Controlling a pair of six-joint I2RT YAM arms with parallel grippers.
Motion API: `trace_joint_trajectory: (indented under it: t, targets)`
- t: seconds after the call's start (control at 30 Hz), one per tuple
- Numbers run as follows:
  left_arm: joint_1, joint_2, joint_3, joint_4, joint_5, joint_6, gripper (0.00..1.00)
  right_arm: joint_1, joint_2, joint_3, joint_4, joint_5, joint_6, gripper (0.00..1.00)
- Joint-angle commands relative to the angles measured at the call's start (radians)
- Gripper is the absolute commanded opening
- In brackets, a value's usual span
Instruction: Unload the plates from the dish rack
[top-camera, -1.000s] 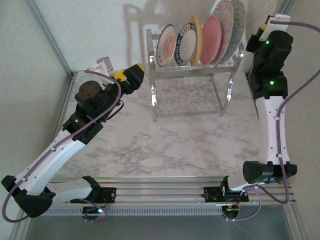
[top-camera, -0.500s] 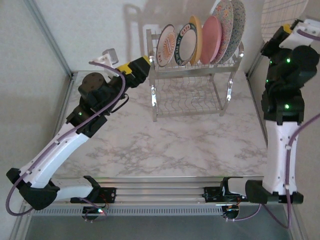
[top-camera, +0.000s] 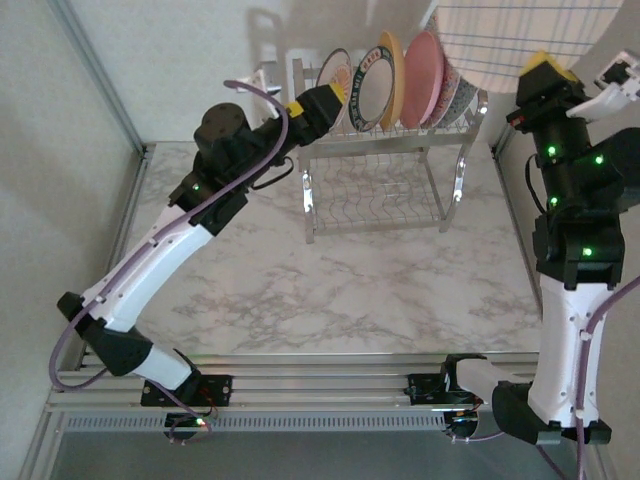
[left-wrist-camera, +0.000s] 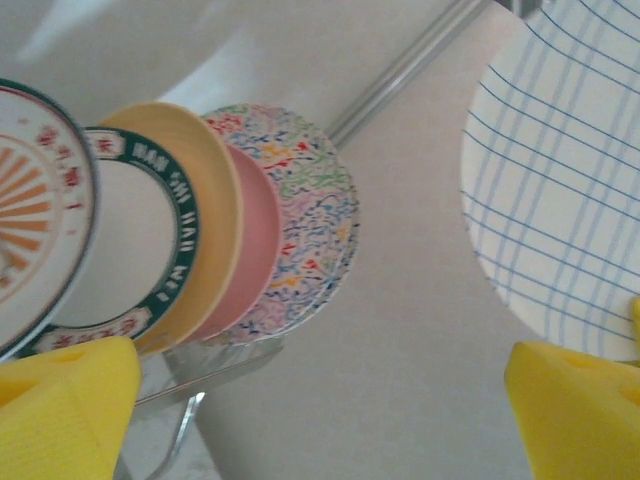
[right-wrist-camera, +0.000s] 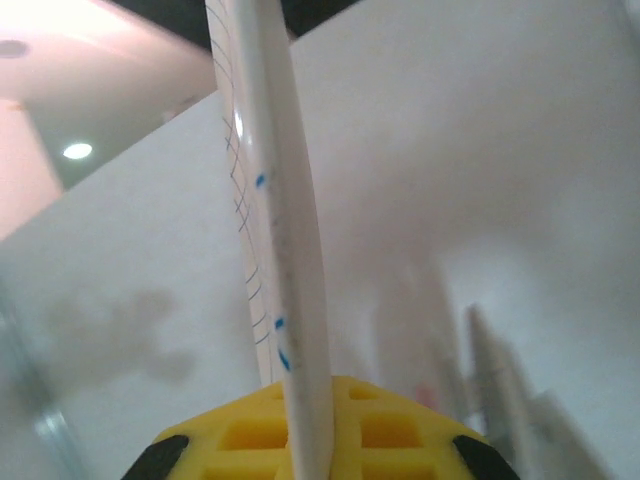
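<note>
The chrome dish rack (top-camera: 385, 150) holds a row of upright plates on its top tier: sunburst (top-camera: 333, 85), green-rimmed (top-camera: 368, 88), yellow (top-camera: 392, 70), pink (top-camera: 424, 75) and floral (top-camera: 458, 92). The left wrist view shows the same row, from the sunburst plate (left-wrist-camera: 30, 250) to the floral one (left-wrist-camera: 310, 200). My left gripper (top-camera: 330, 100) is open beside the rack's left end, with nothing between its yellow fingers (left-wrist-camera: 60, 410). My right gripper (top-camera: 540, 68) is shut on the rim of a white plate with blue grid lines (top-camera: 520, 40), held high and clear of the rack, edge-on (right-wrist-camera: 275, 200) in the right wrist view.
The marble tabletop (top-camera: 330, 280) stretches in front of the rack. The rack's lower tier (top-camera: 375, 205) holds nothing. A metal frame post (top-camera: 95, 75) runs along the left side, and a wall stands close behind the rack.
My left gripper has swung right and up to the rack's left end. My right arm has risen and carried the grid plate higher and leftward, closer to the camera.
</note>
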Motion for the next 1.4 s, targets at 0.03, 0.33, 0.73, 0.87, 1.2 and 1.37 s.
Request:
trace_joint_trajectory:
  t: [0.03,0.33,0.73,0.87,1.2,1.37]
  targets:
    - [-0.009,0.056,0.123,0.033,0.112,-0.042,0.92,-0.002,0.042,0.016,0.092,-0.228,0.252,0.0]
    - [0.004,0.157,0.239,0.012,0.125,-0.104,0.86,0.012,0.138,0.082,0.058,-0.397,0.406,0.0]
    - [0.028,0.215,0.282,0.044,0.161,-0.193,0.61,0.102,0.22,0.138,-0.033,-0.474,0.421,0.0]
    - [0.027,0.213,0.281,0.042,0.156,-0.196,0.27,0.105,0.228,0.14,-0.045,-0.471,0.413,0.0]
    - [0.046,0.199,0.271,0.058,0.169,-0.235,0.0,0.113,0.243,0.139,-0.055,-0.474,0.397,0.0]
    - [0.122,0.158,0.26,0.144,0.207,-0.332,0.0,0.135,0.232,0.143,-0.087,-0.452,0.283,0.56]
